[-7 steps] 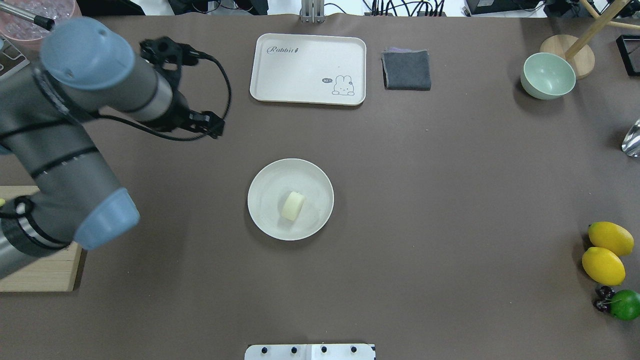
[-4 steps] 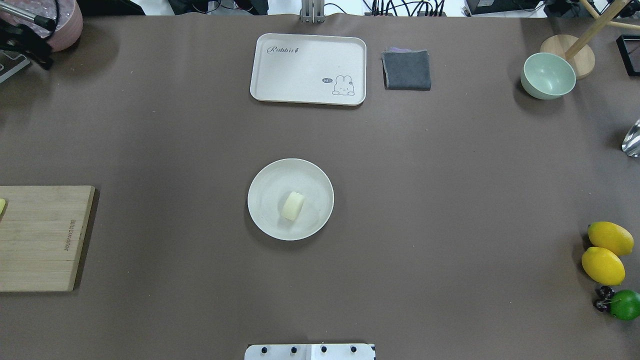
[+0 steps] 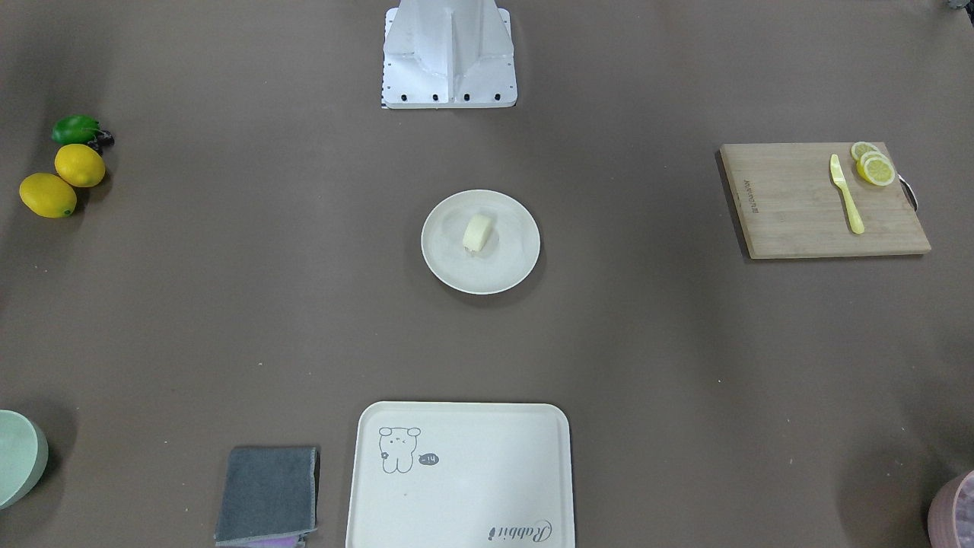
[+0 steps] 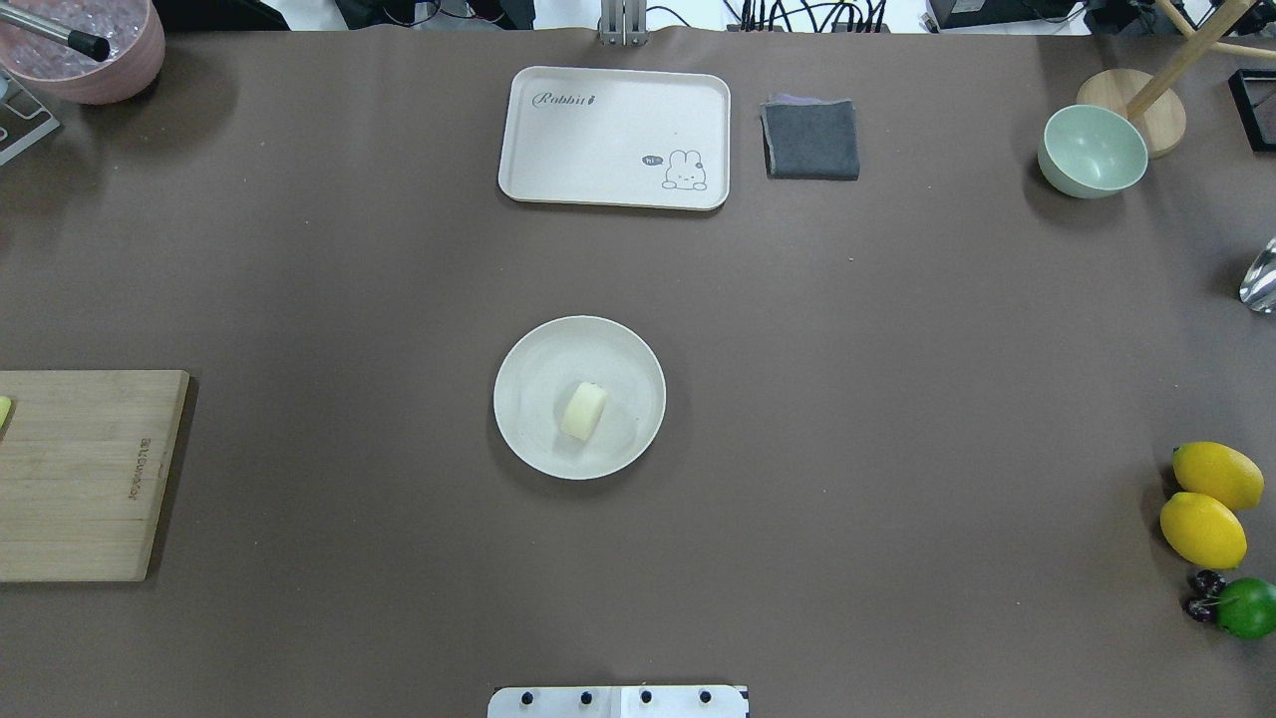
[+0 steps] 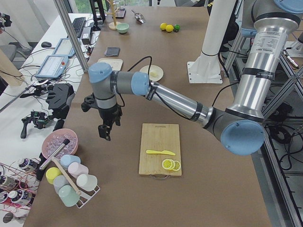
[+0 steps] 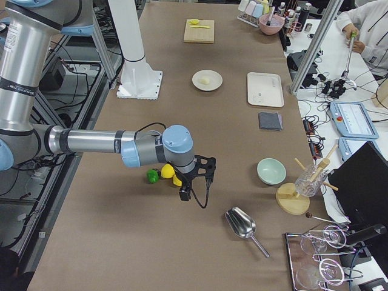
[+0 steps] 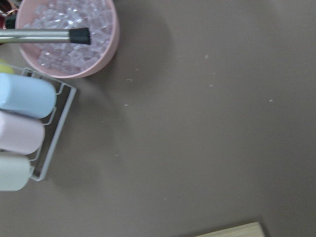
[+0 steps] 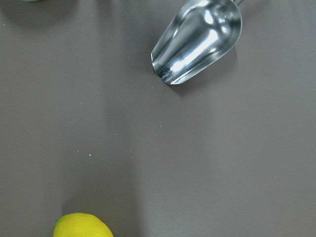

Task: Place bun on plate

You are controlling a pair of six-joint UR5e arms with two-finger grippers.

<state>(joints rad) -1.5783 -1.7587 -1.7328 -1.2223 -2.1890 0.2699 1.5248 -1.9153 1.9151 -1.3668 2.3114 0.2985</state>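
The pale cream bun point(image 4: 584, 410) lies on the round off-white plate point(image 4: 528, 399) at the table's middle, a little right of the plate's centre. The front-facing view shows the same bun point(image 3: 477, 232) resting on the plate point(image 3: 506, 266). No gripper touches either. My left gripper point(image 5: 105, 132) hangs far off near the pink ice bowl, seen only in the left side view, and it is open. My right gripper point(image 6: 185, 195) hovers by the lemons, seen only in the right side view, likewise open.
At the back stand a cream rabbit tray point(image 4: 615, 137), a grey cloth point(image 4: 810, 139) and a green bowl point(image 4: 1093, 150). Two lemons point(image 4: 1216, 476) and a lime point(image 4: 1246, 606) sit right, a wooden board point(image 4: 80, 474) left. A metal scoop point(image 8: 197, 42) lies under the right wrist.
My left arm has swung out of the overhead view to the left, uncovering the cutting board. The bun and plate have stayed where they were.
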